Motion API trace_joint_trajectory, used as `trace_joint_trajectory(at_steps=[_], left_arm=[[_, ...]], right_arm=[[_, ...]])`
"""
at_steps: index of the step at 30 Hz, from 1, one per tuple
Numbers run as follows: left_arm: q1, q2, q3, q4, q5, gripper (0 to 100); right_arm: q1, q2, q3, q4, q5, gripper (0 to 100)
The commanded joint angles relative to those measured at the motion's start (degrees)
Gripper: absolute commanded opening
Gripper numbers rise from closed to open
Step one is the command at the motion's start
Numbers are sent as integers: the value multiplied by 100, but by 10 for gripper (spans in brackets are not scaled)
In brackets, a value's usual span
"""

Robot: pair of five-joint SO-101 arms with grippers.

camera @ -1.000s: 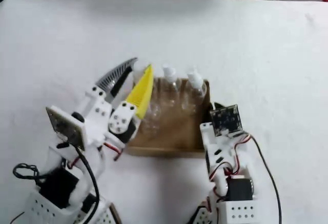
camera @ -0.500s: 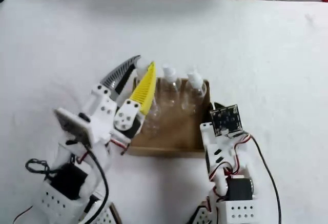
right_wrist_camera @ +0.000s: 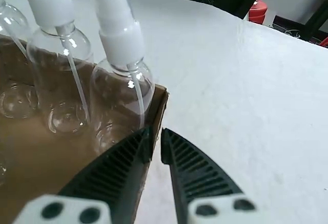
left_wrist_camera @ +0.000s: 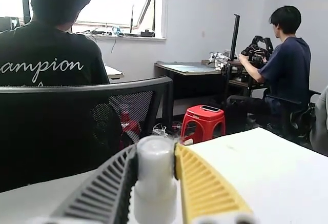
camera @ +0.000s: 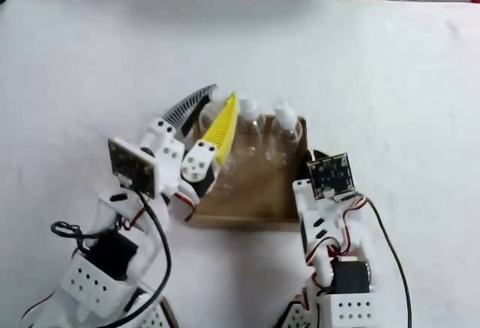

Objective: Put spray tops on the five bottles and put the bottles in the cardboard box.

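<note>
left arm: stretched forward, angled inward | left gripper (camera: 223,94): grey and yellow fingers clamped on top (left_wrist_camera: 154,178) | right arm: folded low by its base | right gripper (right_wrist_camera: 156,138): black fingers pinched on box (right_wrist_camera: 157,103) wall

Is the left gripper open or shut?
Shut on a spray top: the grey and yellow fingers of the left gripper clamp its white sides.

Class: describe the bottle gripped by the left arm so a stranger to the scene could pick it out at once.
On the white table sits a cardboard box with clear, white-topped bottles along its far wall. The held bottle is at the row's left-arm end, the only one with its spray top pinched between the left gripper's grey and yellow fingers.
</note>
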Motion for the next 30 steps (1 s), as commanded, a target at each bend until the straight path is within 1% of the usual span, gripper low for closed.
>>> trace_joint_trajectory(at_steps=[1,5,9,12,30], left_arm=[[13,-127,158,-141,53,23],[13,-338,325,-123,35,23],[22,-585,413,211,-457,23],[22,-760,571,422,-466,23],[66,-936,1521,316,-466,24]], right_arm=[[40,-22,53,-154,-18,16],[40,-22,79,-242,-18,16],[40,-22,114,-268,-9,16],[40,-13,114,-268,-9,16],[40,4,114,-268,-9,16]])
